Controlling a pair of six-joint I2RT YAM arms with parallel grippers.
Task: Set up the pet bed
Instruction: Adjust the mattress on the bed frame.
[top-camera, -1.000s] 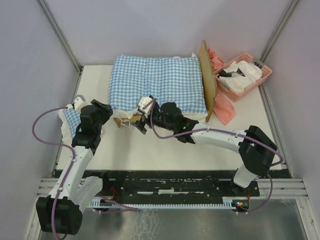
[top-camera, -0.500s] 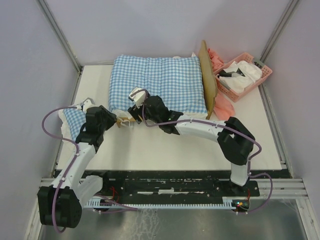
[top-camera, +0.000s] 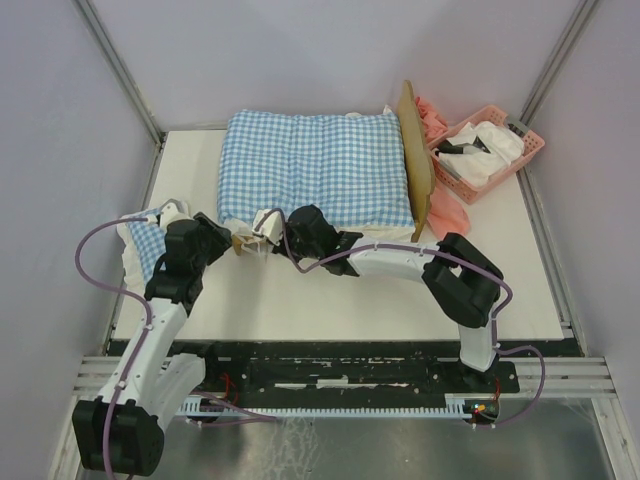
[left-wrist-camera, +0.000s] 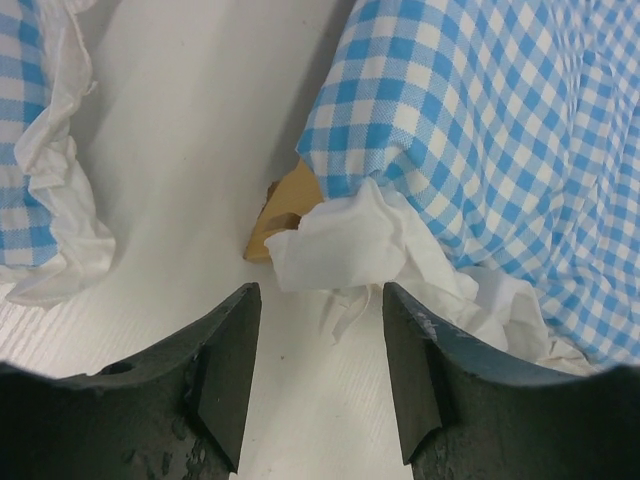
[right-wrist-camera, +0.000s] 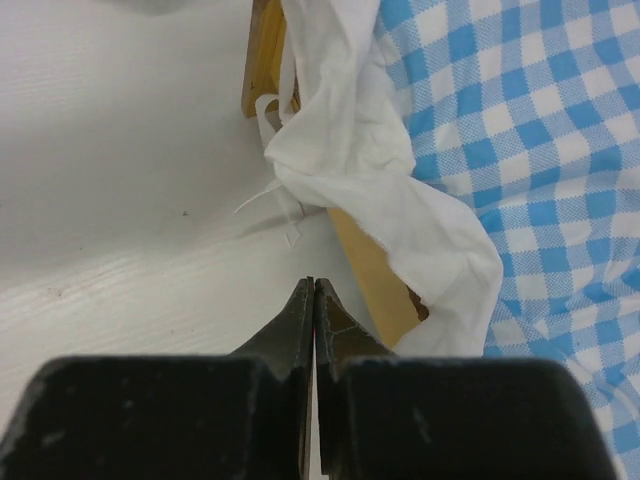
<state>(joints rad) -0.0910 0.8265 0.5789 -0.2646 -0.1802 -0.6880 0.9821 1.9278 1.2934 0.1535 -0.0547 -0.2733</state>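
Light-wood pet bed frame (top-camera: 414, 150) with wavy headboard lying on white table (top-camera: 380, 310), under blue-and-white checked cushion (top-camera: 320, 165). Right gripper (right-wrist-camera: 314, 288) pinching shut on nothing, left gripper (left-wrist-camera: 318, 300) gaping empty near its corner. Risking snagging white frill (right-wrist-camera: 350, 160), dragging cushion askew.

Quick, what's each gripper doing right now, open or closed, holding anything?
Left gripper: open, holding nothing.
Right gripper: shut, with nothing caught between its fingers.
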